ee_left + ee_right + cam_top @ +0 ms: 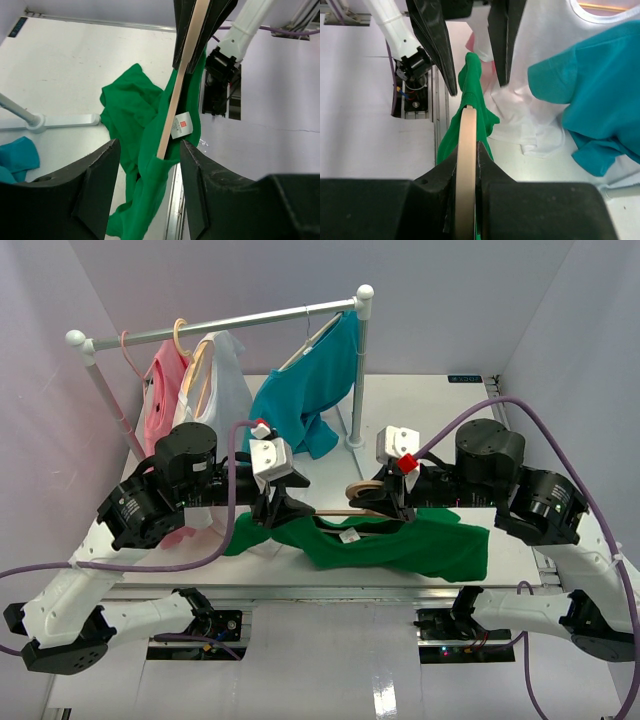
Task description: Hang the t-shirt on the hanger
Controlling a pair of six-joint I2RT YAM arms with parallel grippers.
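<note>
T-shirt (430,545) is bright green and lies bunched along the near edge of the surface (420,400), between the two arms, with its left end lifted off.

Hanger (177,95) is beige; one thin arm pokes into the neck opening just past the white label, and the tip props the cloth up.

Right fingers (500,200) are clamped tight on the hanger body.

Left fingers (95,185) are spread wide on either side of the raised cloth and seem to grip nothing.

Behind stands the rail (220,325) with a teal shirt (300,400), a white shirt (228,380) and a pink garment (162,390).

Risks:
- Only the tip carries the cloth, so a tilt or pull by the right arm could let the collar slide off.
- The tip may snag the label or push into a sleeve instead of the shoulder.
- The fingers of both arms are close together, so a contact could knock the hanger loose.
- Most of the shirt is on the surface and may drag when lifted.
</note>
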